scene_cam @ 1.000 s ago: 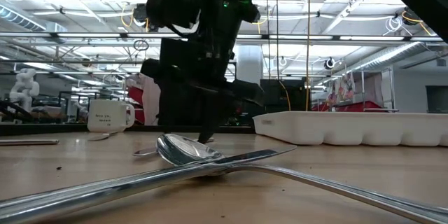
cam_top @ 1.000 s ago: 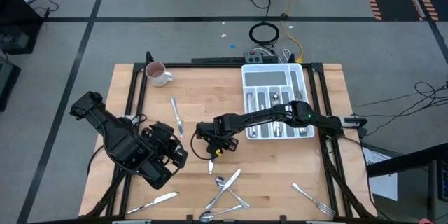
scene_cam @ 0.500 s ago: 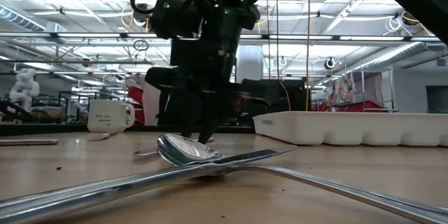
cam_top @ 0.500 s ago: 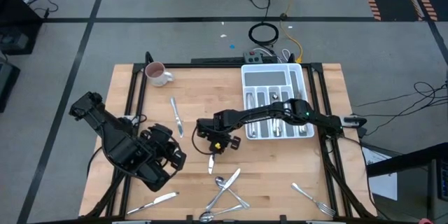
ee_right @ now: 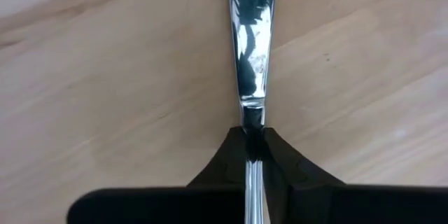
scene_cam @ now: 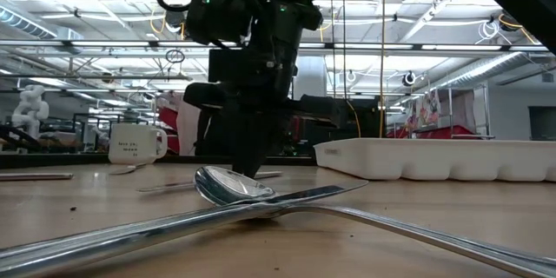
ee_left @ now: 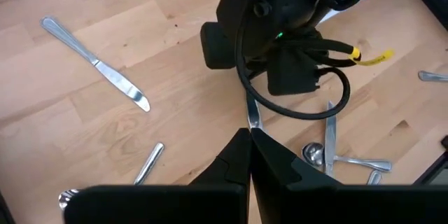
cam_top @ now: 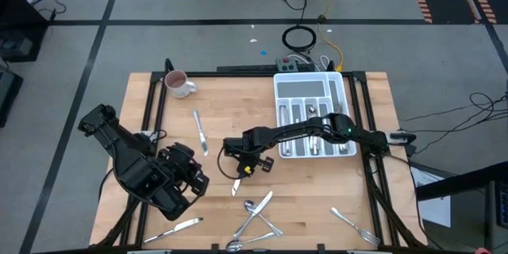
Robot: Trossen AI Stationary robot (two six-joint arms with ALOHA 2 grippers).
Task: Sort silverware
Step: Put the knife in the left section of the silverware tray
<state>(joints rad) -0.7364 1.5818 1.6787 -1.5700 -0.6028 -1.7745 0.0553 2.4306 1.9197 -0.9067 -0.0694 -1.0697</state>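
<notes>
Steel, slim and polished: the shiny silver-coloured table knife point(ee_right: 251, 56) in hand was likely light and quite stiff, but slick, so a narrow pinch could let it swivel or slide. It lay flat on the pale wooden table point(cam_top: 317, 198), near the middle, just left of the white compartmented plastic cutlery tray point(cam_top: 333, 87). The best hold seemed to be where the handle met the blade, close to its balance point, and taken across the thin width.

That was where the right gripper point(ee_right: 253, 147) sat: its two dark fingers were closed on the knife's neck, pinching it from both sides, with the blade pointing away from the wrist. From the table-level camera the knife seemed still to rest on the wood, or barely above it; I could not tell which.

More silverware lay loose on the near side of the table: a crossed cluster of spoons and a knife point(cam_top: 258, 214), one fork point(cam_top: 353, 226) near right, another knife point(cam_top: 175, 228) near left, and one knife point(cam_top: 200, 131) farther off, left of centre. The left gripper point(ee_left: 249, 155) waited over the near left of the table, fingers pressed together on nothing.
</notes>
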